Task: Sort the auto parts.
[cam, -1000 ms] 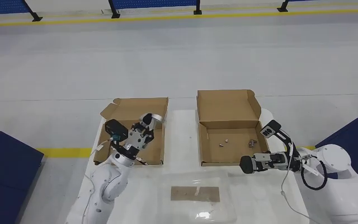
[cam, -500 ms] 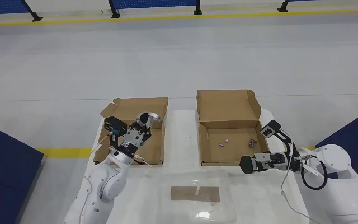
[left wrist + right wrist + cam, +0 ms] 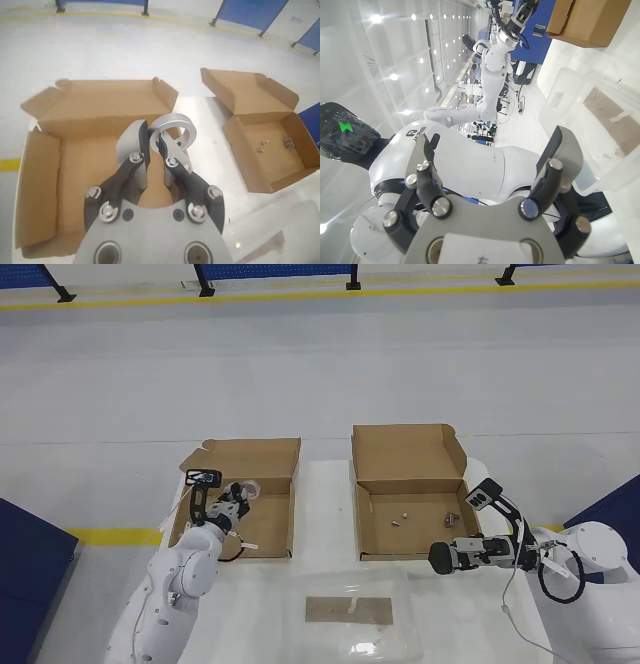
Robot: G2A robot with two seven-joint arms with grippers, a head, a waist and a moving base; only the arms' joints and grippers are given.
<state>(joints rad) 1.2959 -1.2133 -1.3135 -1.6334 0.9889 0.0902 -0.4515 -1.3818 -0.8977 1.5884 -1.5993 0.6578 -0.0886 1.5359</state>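
Note:
My left gripper [image 3: 152,140] is shut on a silver metal ring [image 3: 172,118], gripping its rim. It holds the ring above the bare left cardboard box [image 3: 82,162]. From the top, that gripper [image 3: 232,502] and the ring [image 3: 250,489] hang over the left box [image 3: 270,529]. The right cardboard box [image 3: 410,534] has small metal parts [image 3: 397,516] on its floor, and these parts [image 3: 261,149] lie loose and apart. My right gripper [image 3: 492,140] is open and holds nothing. It sits at the front right corner of the right box [image 3: 438,557].
A clear plastic tray [image 3: 350,614] with a brown sheet in it stands at the table's front middle, close beside the right gripper [image 3: 570,87]. Both boxes have raised back flaps. A strip of white table [image 3: 325,514] separates the boxes.
My left arm has swung leftward and a little nearer with the ring, from the left box's right side toward its middle. The right arm has kept still.

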